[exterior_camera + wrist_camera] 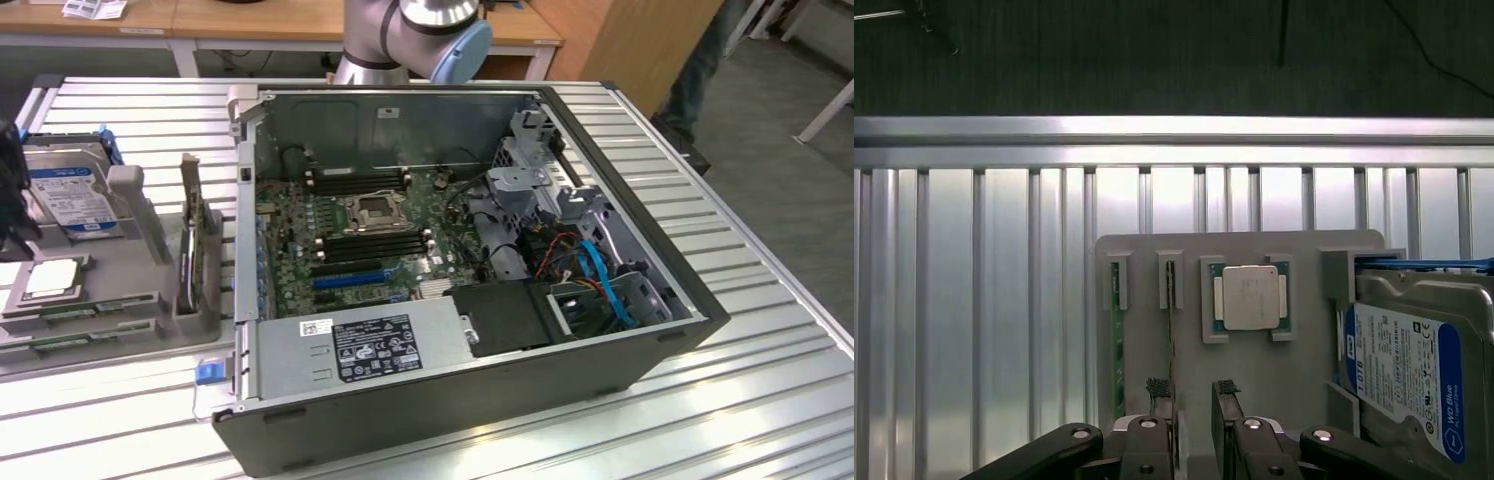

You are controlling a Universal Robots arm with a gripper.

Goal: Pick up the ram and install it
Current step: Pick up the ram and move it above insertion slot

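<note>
Tool (1193,390) hangs released and empty over the grey holder (1144,250), its two fingers (1159,390) standing apart with nothing between them. The ram (1117,345) stands on edge in the holder's outermost slot. It is a thin green strip whose long axis runs straight away from the tool toward the edge of the tabletop (974,300). It lies just to one side of the open fingers rather than between them. A second stick (1171,320) in the neighbouring slot sits closer, almost in line with one finger. The gap between the fingers opens across the sticks' thin faces, so I judge the sideways offset to be the relation that counts. Beyond the second stick come the silver CPU (1253,297) and the blue-labelled hard drive (1409,375), both on the same holder. The wrist view makes this line-up plain. The exterior view places the ram (74,341) at its left, well apart from the open computer case (534,405) and its motherboard (287,215).
</note>
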